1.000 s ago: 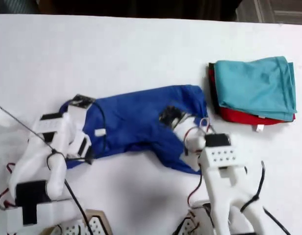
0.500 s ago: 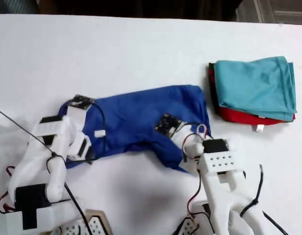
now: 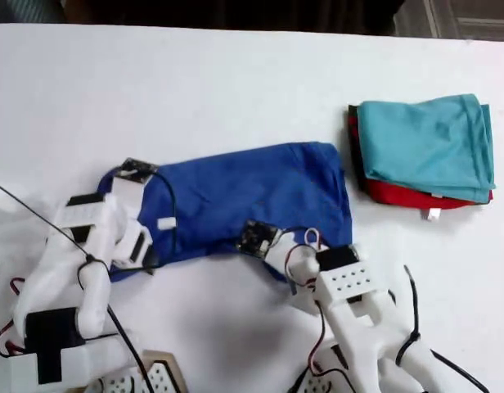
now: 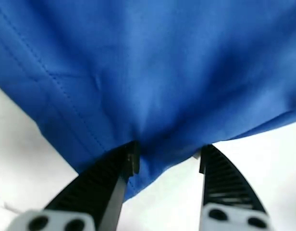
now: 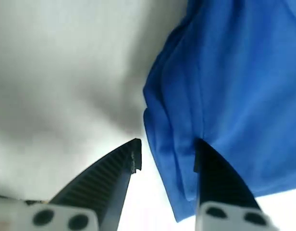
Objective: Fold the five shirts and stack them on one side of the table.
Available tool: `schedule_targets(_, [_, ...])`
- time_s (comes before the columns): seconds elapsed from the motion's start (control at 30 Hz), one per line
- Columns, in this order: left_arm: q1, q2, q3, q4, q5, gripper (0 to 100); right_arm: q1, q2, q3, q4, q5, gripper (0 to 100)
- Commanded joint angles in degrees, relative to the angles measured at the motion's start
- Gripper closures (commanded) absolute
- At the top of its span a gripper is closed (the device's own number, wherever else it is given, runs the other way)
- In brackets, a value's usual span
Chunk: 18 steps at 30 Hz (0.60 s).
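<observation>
Btwn tips of right hand, spread wide: just blue shirt edge + bare counter. Risk: shallow pinch, layers slip mid-fold. Also left hand spread, hem between.

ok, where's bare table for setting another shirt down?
Widest: the table's far half, beyond the blue shirt and left of the stack. Also the near right corner, in front of the stack. Crowded: the near edge, with left arm, right arm and cables; the shirt-to-stack gap is narrow.
</observation>
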Motion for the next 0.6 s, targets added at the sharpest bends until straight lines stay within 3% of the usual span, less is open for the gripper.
schedule_targets(0.0, [0.44,-0.35,0.04,-2.81,0.0,78,-0.22,-1.98,0.79,-3.21,0.35,81.1])
schedule_targets(0.27, [0.44,-0.35,0.66,-2.81,0.09,78,-0.04,4.53,0.18,-8.92,0.35,81.1])
schedule_targets(0.47, [0.44,-0.35,0.75,-2.81,0.09,78,0.57,14.73,-6.15,-7.43,0.35,81.7])
schedule_targets(0.57, [0.44,-0.35,0.75,-2.81,0.09,78,0.57,16.04,-6.86,-7.34,0.35,89.9])
